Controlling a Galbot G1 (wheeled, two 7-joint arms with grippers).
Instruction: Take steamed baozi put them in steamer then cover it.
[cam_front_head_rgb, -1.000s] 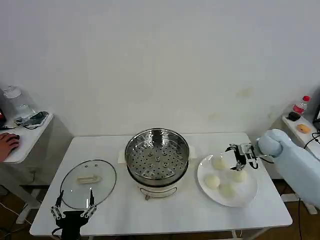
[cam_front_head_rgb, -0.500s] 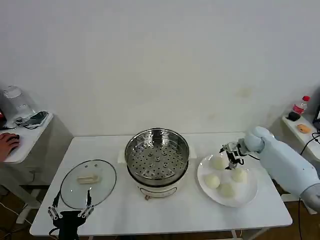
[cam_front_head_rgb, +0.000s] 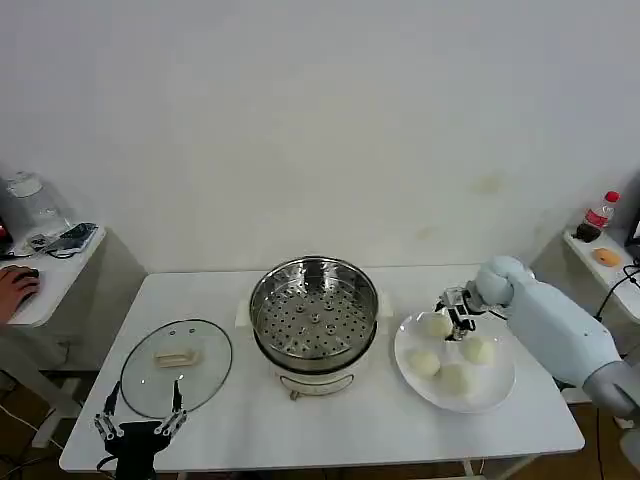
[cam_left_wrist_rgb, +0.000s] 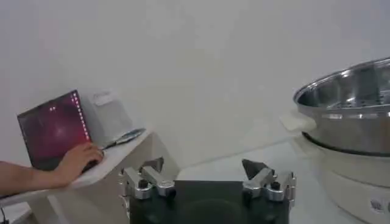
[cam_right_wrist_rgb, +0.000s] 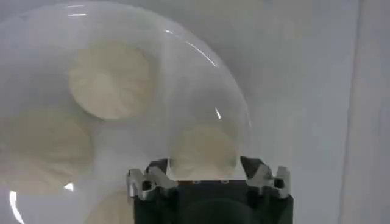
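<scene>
Right gripper (cam_front_head_rgb: 458, 318) hovers over the far-left part of the white plate (cam_front_head_rgb: 497, 392), fingers spread apart and holding nothing; in the right wrist view the two fingertips (cam_right_wrist_rgb: 146, 180) straddle one bun (cam_right_wrist_rgb: 204, 151) lying directly beneath them. That bun looks like the one nearest the pot, the far-left baozi (cam_front_head_rgb: 436, 325) on the plate. All four steamed baozi sit on the plate, close together but apart: the far-left one, one to its right (cam_front_head_rgb: 478, 350), one nearer the table's front (cam_front_head_rgb: 425, 363) and one at the front (cam_front_head_rgb: 455, 379).

The steamer (cam_front_head_rgb: 314, 312) stands in the middle of the white table (cam_front_head_rgb: 380, 425), just left of the plate, its perforated tray bare and its top uncovered. The glass lid (cam_front_head_rgb: 177, 366) lies flat on the table well to the left of the pot.

Left gripper (cam_front_head_rgb: 140, 424) is parked high at the table's front edge, just in front of the lid, fingers wide open and empty.

My judgement is that the first pick is in hand: no bun is loaded, so the task is at its beginning. The next move calls for lowering straight over the chosen bun, closing gently enough not to squash the soft dough, then lifting clear of its neighbours and carrying it left over the pot's rim.
</scene>
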